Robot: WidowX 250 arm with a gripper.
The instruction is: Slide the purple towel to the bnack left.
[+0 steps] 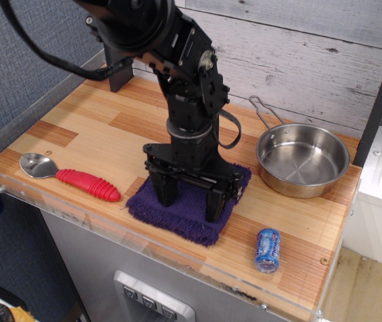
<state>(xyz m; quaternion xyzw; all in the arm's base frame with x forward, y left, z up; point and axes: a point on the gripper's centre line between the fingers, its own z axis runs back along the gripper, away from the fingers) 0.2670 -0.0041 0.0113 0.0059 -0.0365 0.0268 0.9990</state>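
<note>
Jaws spread wide, both tips pressing down on the purple towel (191, 204) beneath them, pinning it for sliding.

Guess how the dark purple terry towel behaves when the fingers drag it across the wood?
The dark purple terry-cloth towel looks soft and floppy, so it probably bunches rather than sliding rigidly. Its fuzzy pile likely grips the fingers pressing it. Lying flat on the wooden tabletop, it shouldn't roll or tip.
</note>
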